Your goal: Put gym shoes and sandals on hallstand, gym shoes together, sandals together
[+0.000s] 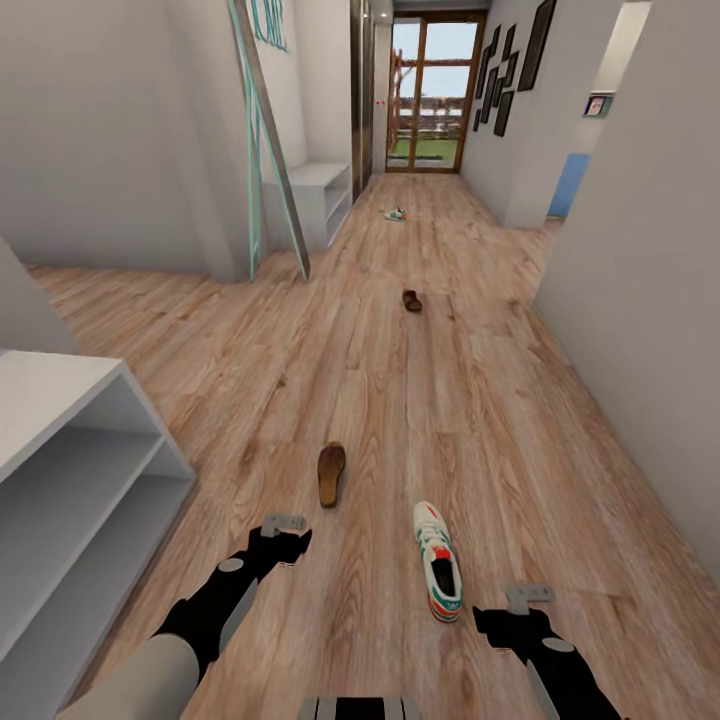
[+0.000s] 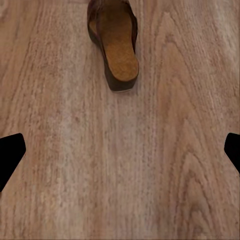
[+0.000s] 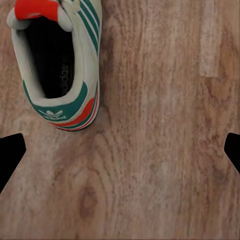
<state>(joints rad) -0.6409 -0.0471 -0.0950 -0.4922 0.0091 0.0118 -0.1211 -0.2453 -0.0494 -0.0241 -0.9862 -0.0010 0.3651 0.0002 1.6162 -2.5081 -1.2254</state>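
One dark brown sandal (image 1: 331,473) (image 2: 115,45) lies on the wood-plank corridor floor (image 1: 400,400), just ahead of my left gripper (image 1: 283,525) (image 2: 120,155), which hovers open over bare planks. A cream gym shoe (image 1: 438,573) (image 3: 60,60) with green stripes and a red tongue lies left of my right gripper (image 1: 528,598) (image 3: 120,155), also open and holding nothing. Farther down the corridor lie the second sandal (image 1: 412,300) and the second gym shoe (image 1: 396,214). The pale grey hallstand (image 1: 322,190), with a separate slanted frame in front of it, stands against the left wall.
A plain white two-shelf unit (image 1: 70,470) stands close on my left. Grey walls (image 1: 640,300) line the right side, with dark picture frames (image 1: 505,75) farther on. A glazed door (image 1: 432,90) closes the corridor's far end.
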